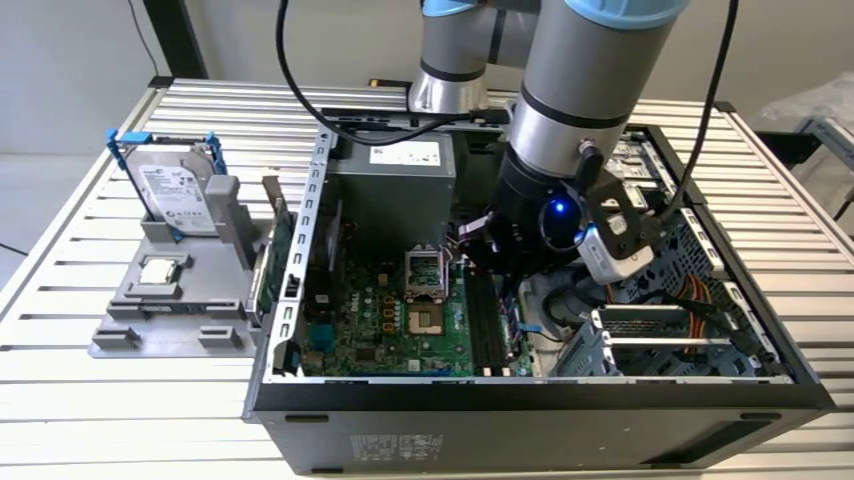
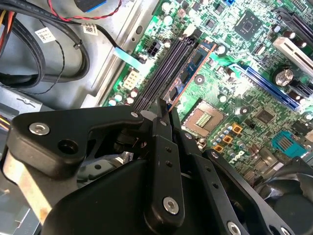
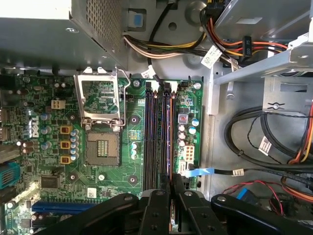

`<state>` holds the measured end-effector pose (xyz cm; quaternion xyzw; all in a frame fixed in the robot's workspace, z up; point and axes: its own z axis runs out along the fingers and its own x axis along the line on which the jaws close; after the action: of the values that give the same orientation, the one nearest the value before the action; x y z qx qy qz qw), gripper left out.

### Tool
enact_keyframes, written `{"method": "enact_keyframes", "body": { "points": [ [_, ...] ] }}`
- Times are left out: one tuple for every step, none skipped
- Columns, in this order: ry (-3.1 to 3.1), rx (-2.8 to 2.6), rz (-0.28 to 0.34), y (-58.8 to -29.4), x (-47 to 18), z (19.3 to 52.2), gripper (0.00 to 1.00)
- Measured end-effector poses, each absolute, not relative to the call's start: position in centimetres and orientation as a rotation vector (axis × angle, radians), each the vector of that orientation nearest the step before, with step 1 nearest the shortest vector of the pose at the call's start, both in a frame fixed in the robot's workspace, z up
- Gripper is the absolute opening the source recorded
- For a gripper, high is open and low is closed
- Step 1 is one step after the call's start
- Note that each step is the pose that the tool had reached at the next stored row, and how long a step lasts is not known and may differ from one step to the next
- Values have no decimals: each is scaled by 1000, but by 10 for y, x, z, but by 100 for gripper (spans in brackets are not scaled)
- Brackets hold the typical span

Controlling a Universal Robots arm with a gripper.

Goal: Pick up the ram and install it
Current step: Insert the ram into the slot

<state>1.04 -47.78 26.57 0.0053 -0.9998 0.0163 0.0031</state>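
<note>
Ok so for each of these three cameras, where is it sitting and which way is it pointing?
Exterior view: off the arm, above the open computer case, looking down; the arm reaches into the case, with the hard drive on a grey stand at the exterior view's left.
Second wrist view: on the arm, looking past the gripper along the ram standing edge-on at the memory slots.
First wrist view: on the arm, looking down at the motherboard over the gripper.
Both wrist views share the empty processor socket.

- The memory slots [image 3: 157,142] are hemmed in by the open processor socket [image 3: 101,125] and a drive cage [image 1: 663,335].
- Cables [image 3: 254,147] are draped beside them.
</note>
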Motion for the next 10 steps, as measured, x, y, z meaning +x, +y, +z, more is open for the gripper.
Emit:
{"method": "enact_keyframes", "body": {
  "points": [
    [-3135, 16, 51, -478, 10, 266, 0],
    [-3135, 16, 51, -478, 10, 265, 0],
    [-3135, 16, 51, -478, 10, 265, 0],
    [-3135, 16, 51, -478, 10, 265, 0],
    [-3135, 16, 51, -478, 10, 264, 0],
    [-3135, 17, 51, -478, 10, 264, 0],
    [-3135, 17, 51, -478, 10, 263, 0],
    [-3135, 17, 51, -478, 10, 262, 0],
    [-3135, 16, 51, -478, 10, 261, 0],
    [-3135, 15, 51, -478, 10, 260, 0]
  ]
}}
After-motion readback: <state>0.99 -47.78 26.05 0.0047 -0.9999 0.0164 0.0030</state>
